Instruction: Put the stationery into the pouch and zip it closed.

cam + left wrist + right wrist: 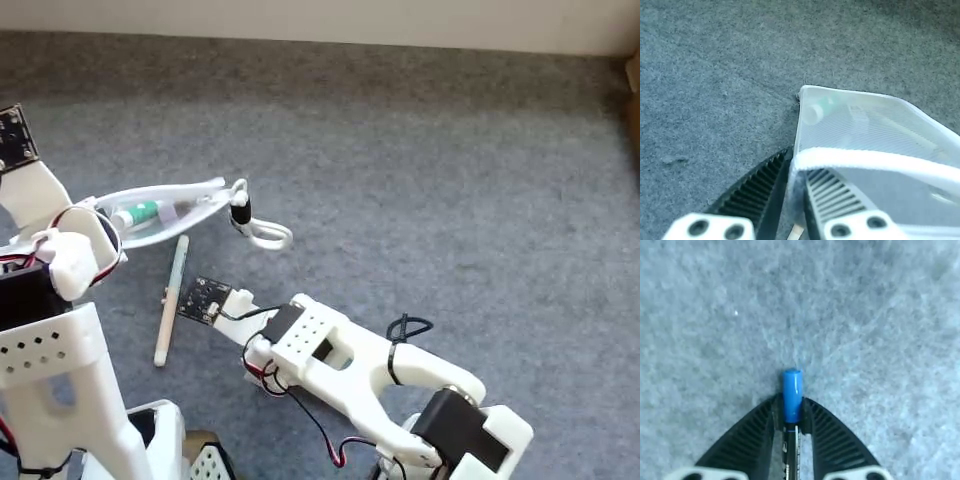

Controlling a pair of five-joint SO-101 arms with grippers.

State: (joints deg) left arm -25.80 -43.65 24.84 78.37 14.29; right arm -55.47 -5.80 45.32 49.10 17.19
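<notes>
Left claw (797, 167) is clamped on the left end of the mesh pouch (170, 208), which lies at the left of the grey counter (450, 150). A green-banded tube (138, 213) is inside the pouch. A white pen (170, 300) lies loose just near of it. Right claw (791, 402) grips a blue-capped pen (792, 387), lying flat on the counter.

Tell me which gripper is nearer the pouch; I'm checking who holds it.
Left. The left gripper clamps the pouch; the right gripper is apart from it, holding a blue-capped pen.
</notes>
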